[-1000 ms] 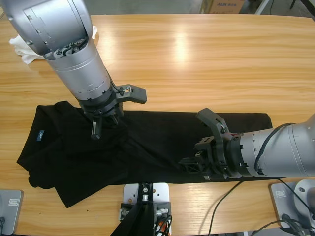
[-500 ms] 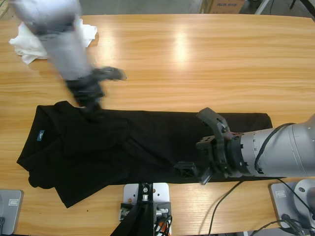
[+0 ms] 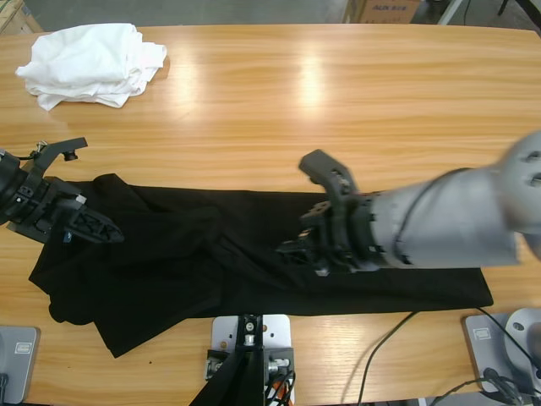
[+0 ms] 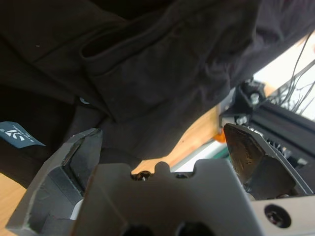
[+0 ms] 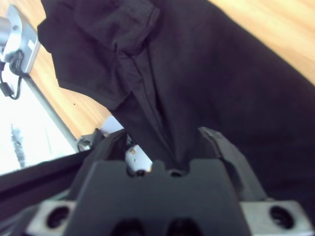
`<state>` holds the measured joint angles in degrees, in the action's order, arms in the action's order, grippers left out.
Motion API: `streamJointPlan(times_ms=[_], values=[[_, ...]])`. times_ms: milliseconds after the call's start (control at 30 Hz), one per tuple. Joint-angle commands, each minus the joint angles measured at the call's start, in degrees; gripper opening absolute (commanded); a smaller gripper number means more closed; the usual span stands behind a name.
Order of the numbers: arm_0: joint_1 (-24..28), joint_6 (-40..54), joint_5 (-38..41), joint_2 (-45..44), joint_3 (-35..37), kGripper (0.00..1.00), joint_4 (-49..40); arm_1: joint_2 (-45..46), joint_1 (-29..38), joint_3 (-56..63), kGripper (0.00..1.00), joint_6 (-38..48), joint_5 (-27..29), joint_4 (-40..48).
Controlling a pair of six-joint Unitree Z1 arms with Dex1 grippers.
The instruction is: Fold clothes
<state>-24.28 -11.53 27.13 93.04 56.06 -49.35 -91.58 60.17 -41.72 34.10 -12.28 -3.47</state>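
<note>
The black polo shirt (image 3: 194, 254) lies spread along the table's near edge, rumpled at its left end. My left gripper (image 3: 89, 233) comes in from the left edge and hangs open over the shirt's left part. In the left wrist view, the left gripper (image 4: 162, 130) has wide jaws framing the collar folds (image 4: 147, 64) and a blue-white logo (image 4: 19, 132). My right gripper (image 3: 299, 242) is over the shirt's middle. In the right wrist view, the right gripper (image 5: 157, 140) is open astride a raised crease of black cloth (image 5: 147, 93). A bundle of white garments (image 3: 89, 52) sits at the far left corner.
Bare wooden table (image 3: 338, 93) stretches behind the shirt. A cardboard box (image 3: 385, 10) stands beyond the far edge. The right arm's thick silver forearm (image 3: 456, 224) lies across the shirt's right half.
The left arm swung from above the shirt's left part to the left edge, uncovering the white bundle. The right gripper shifted left and away from the near edge.
</note>
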Motion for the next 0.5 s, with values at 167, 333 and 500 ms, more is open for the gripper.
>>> streamJointPlan(times_ms=[167, 333, 500], values=[[0.4, -8.3, 3.2, -3.6, -11.3, 0.962, 7.9, -17.7, -5.6, -13.3, 0.384, 0.7, -9.9, 2.2], [0.2, -8.4, 3.3, -3.5, -13.9, 0.963, 10.8, -20.9, -5.7, -14.2, 0.421, 0.3, -11.3, 3.8], [-1.1, -8.4, 3.7, -2.0, -14.6, 0.962, 13.7, -21.9, -6.1, -14.4, 0.59, 0.3, -11.2, 4.0]])
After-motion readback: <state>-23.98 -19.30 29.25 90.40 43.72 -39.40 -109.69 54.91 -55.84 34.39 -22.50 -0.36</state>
